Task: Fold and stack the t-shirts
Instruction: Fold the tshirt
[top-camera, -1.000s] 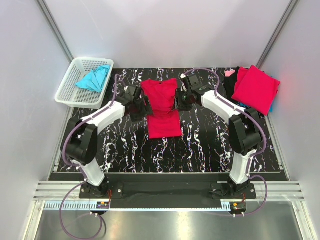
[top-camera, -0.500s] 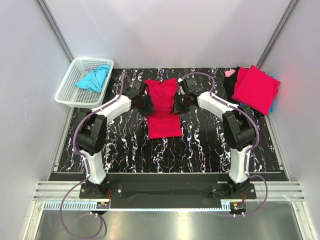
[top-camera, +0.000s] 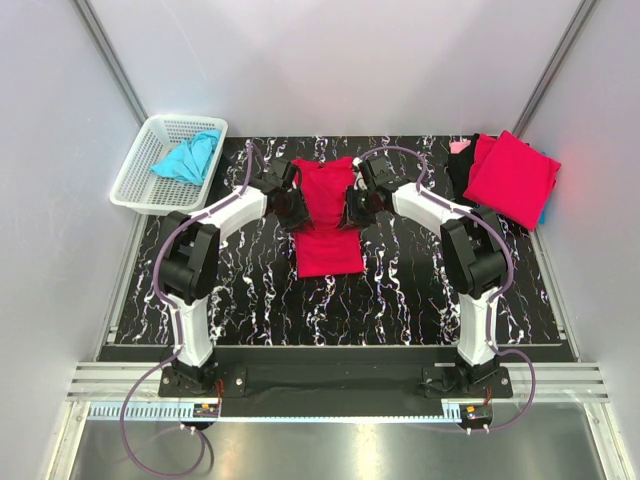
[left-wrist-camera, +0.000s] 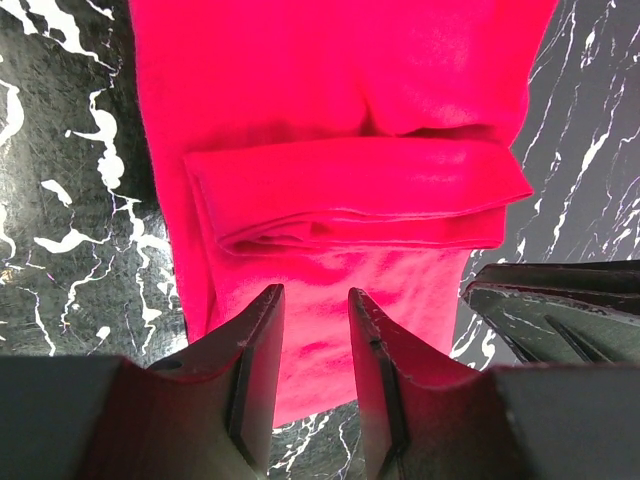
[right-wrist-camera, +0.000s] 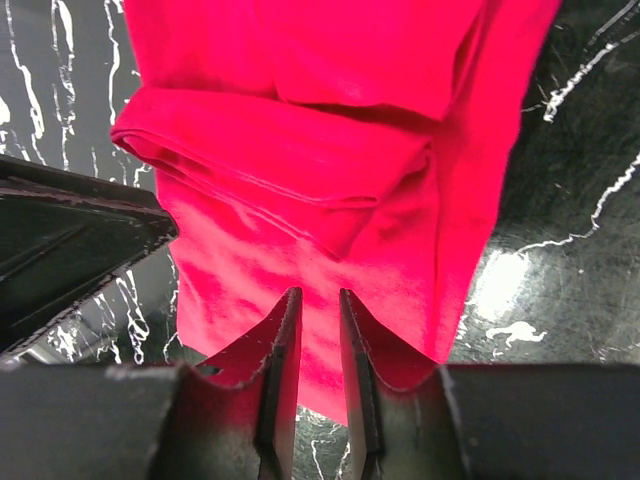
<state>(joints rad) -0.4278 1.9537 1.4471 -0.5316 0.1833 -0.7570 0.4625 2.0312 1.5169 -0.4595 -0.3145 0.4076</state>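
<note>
L gripper (left-wrist-camera: 315, 296), R gripper (right-wrist-camera: 319, 296) empty above tee (top-camera: 325, 190)

Fingers (left-wrist-camera: 262, 350) hover over red t-shirt (left-wrist-camera: 340, 90) — marbled table (left-wrist-camera: 60, 200) beneath.

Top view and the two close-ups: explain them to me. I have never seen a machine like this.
Two robot arms are bolted at the near edge of a black marbled table. The wide picture looks down from above and behind them. Each close-up comes from a camera on one wrist, so its own fingers show at the bottom. The left gripper and the right gripper each hover over a side of the red t-shirt, which is partly folded. A white basket at far left holds a crumpled turquoise shirt. Folded shirts, red on top, are stacked at far right.
</note>
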